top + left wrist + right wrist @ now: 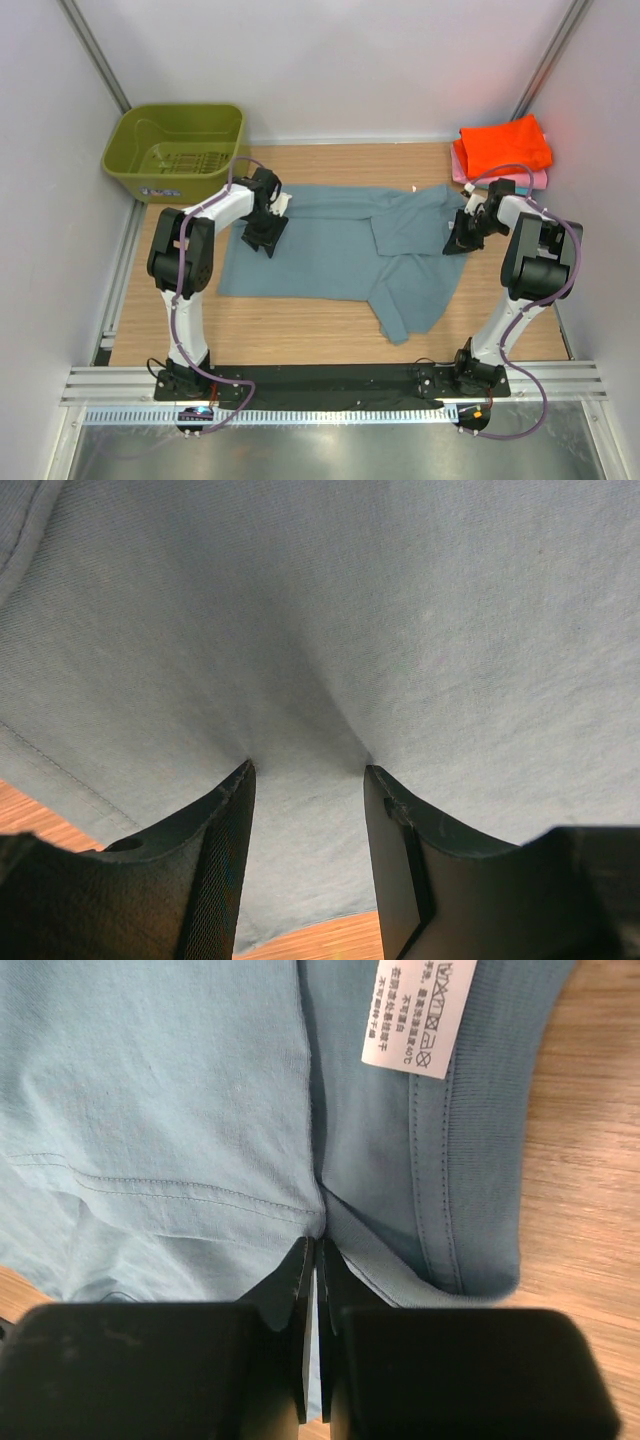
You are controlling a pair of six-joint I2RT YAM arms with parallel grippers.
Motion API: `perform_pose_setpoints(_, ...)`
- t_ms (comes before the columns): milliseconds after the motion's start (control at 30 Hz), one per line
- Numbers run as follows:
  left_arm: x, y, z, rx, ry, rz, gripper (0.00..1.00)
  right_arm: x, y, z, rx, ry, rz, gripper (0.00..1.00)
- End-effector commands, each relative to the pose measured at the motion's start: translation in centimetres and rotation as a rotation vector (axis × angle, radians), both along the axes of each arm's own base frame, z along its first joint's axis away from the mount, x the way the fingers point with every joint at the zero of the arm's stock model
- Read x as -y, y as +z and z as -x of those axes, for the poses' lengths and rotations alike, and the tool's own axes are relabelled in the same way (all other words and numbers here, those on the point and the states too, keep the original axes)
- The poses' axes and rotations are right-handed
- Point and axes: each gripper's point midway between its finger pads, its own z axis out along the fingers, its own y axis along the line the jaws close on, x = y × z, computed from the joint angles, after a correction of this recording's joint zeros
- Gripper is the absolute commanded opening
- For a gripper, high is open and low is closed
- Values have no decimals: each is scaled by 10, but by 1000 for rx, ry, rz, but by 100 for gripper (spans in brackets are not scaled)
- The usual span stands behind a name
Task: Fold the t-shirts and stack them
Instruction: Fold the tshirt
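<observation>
Olive basket (175, 150) in the far-left corner of the worktop (300, 330); just right of it the left fingers (215, 830) stand spread, tips pressed onto the dusty blue-grey t-shirt (320, 250), cloth puckering between them. Shirt lies mid-worktop, left half flat, right part folded over itself and rumpled (white care label (415, 1015) showing by the ribbed collar). Right fingers (290, 1290) pressed together, pinching a stitched edge of that shirt; far-right corner holds a folded orange shirt (505, 145) atop a pink one (463, 175).

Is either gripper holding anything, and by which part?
The right gripper pinches the blue-grey t-shirt at a stitched edge near its collar. The left gripper is open, only pressing on it.
</observation>
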Motion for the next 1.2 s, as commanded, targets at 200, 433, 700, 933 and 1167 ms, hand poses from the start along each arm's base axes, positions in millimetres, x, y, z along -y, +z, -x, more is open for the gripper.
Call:
perform_pose_setpoints(200, 8, 5, -6, 23, -9, 12, 49, -4, 44, 1, 82, 24, -7, 1)
perform_pose_setpoints(433, 11, 3, -9, 20, -4, 26, 48, -22, 59, 36, 65, 2, -61, 1)
perform_pose_setpoints(700, 14, 5, -9, 26, -7, 31, 48, -24, 45, 52, 27, -27, -57, 21)
perform_pose_setpoints(933, 19, 27, -12, 70, -42, 61, 48, -6, 75, 22, 137, 7, 34, 44)
perform_pose_setpoints(1167, 14, 59, -38, 188, -88, 21, 50, 22, 87, -26, 241, -51, 137, 43)
